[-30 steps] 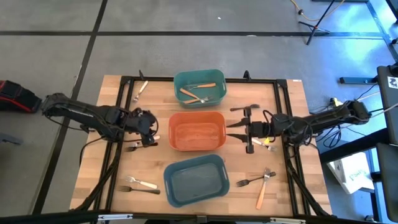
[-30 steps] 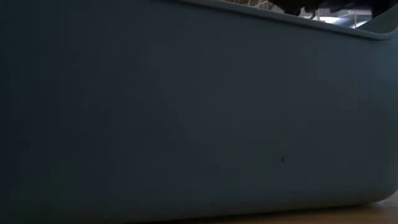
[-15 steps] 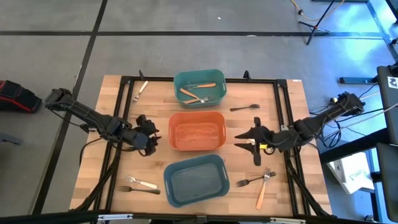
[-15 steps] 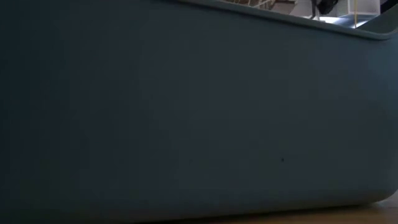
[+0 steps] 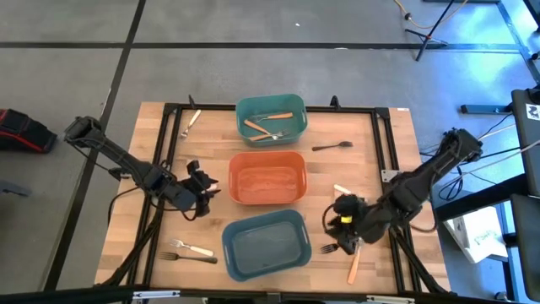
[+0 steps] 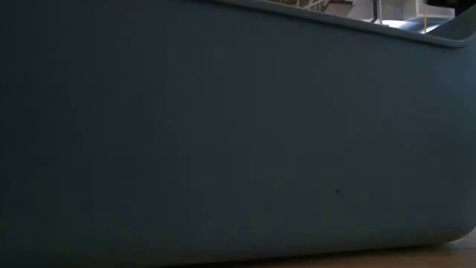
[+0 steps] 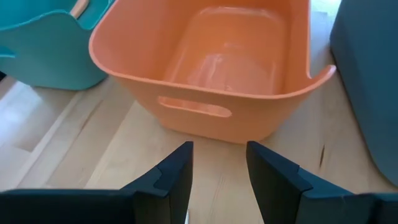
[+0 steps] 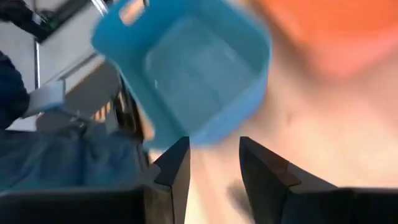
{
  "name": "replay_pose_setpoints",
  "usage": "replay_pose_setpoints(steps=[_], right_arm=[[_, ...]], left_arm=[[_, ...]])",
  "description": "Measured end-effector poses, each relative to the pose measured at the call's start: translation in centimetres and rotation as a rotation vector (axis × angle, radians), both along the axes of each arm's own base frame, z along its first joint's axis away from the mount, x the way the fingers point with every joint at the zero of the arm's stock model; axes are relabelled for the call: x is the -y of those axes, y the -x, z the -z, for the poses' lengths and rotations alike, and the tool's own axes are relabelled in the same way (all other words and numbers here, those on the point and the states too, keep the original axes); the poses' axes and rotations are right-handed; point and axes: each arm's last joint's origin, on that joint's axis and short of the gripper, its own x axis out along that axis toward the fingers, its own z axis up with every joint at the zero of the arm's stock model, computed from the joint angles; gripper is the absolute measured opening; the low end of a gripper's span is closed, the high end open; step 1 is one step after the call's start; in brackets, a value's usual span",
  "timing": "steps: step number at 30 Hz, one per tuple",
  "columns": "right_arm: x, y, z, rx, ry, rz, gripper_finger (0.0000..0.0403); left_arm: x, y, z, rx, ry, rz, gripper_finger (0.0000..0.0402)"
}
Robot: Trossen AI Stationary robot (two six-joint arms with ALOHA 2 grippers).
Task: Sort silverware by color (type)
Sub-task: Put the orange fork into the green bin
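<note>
Forks lie scattered on the wooden table. Several brown-handled ones lie in the teal bin (image 5: 270, 119). A dark fork (image 5: 332, 146) and a cream-handled fork (image 5: 192, 120) lie near the far edge. Two forks (image 5: 191, 252) lie near the left front. A dark fork (image 5: 331, 248) and a wooden-handled fork (image 5: 355, 265) lie right of the blue-grey bin (image 5: 265, 244). My right gripper (image 5: 341, 233) (image 8: 214, 171) hovers open well above those two. My left gripper (image 5: 202, 195) (image 7: 217, 168) is open, left of the orange bin (image 5: 267, 178), pointing at its wall (image 7: 205, 109).
A black metal frame (image 5: 270, 108) runs around the table top. The three bins stand in a row down the middle. The low view is filled by the blue-grey bin's wall (image 6: 223, 134). Another cream fork (image 5: 342, 190) lies right of the orange bin.
My right gripper has swung from beside the orange bin's right wall toward the near edge and has turned; it now hangs over the forks right of the blue-grey bin. My left gripper has drifted a little toward the near edge. No fork has moved.
</note>
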Motion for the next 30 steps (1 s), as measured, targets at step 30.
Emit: replay_pose_setpoints(steps=[30], right_arm=[[-6.6,2.9,10.8,-0.82,-0.038,0.563,0.0124]], left_arm=[[0.1,-0.1,-0.1,0.019,-0.001,0.002,0.0144]])
